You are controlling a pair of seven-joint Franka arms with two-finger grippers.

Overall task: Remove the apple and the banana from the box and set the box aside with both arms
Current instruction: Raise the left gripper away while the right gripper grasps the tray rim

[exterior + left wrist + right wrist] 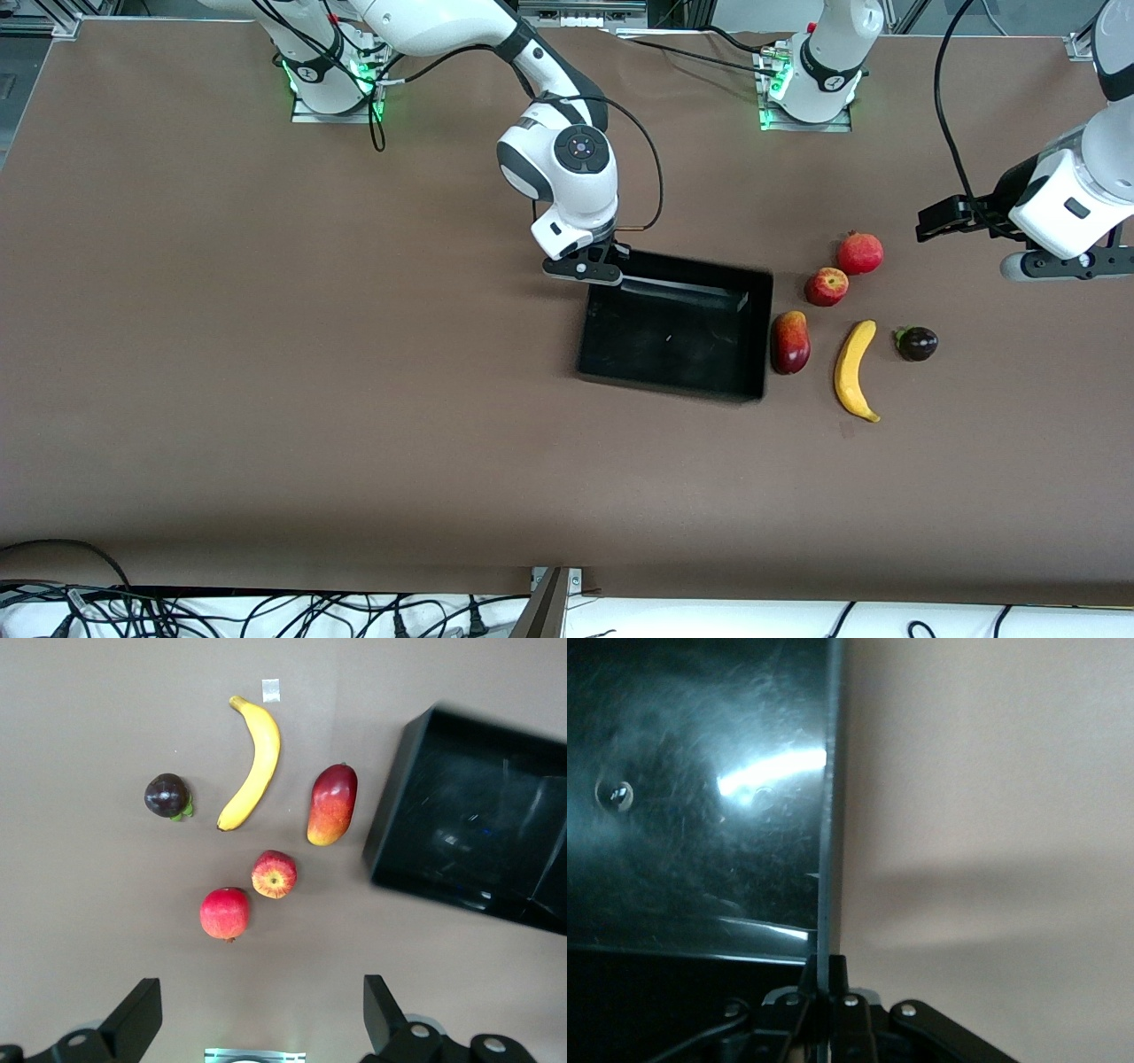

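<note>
The black box (pixel 682 341) lies mid-table. My right gripper (pixel 592 270) is shut on the box's wall (pixel 828 815) at its corner toward the right arm's base, one finger inside and one outside (pixel 826 979). Beside the box, toward the left arm's end, lie the mango (pixel 790 342), banana (pixel 854 369), dark purple fruit (pixel 917 343), apple (pixel 827 286) and pomegranate (pixel 860 253). My left gripper (pixel 952 220) is open and empty, up in the air at the left arm's end. Its view shows its open gripper (pixel 263 992), all the fruits and part of the box (pixel 478 824).
Both arm bases (pixel 332 80) (pixel 811 89) stand with green lights at the table's edge farthest from the front camera. A small tape mark (pixel 847 430) sits by the banana's tip. Cables (pixel 266 611) lie below the near edge. Bare brown tabletop (pixel 266 354) spans the right arm's end.
</note>
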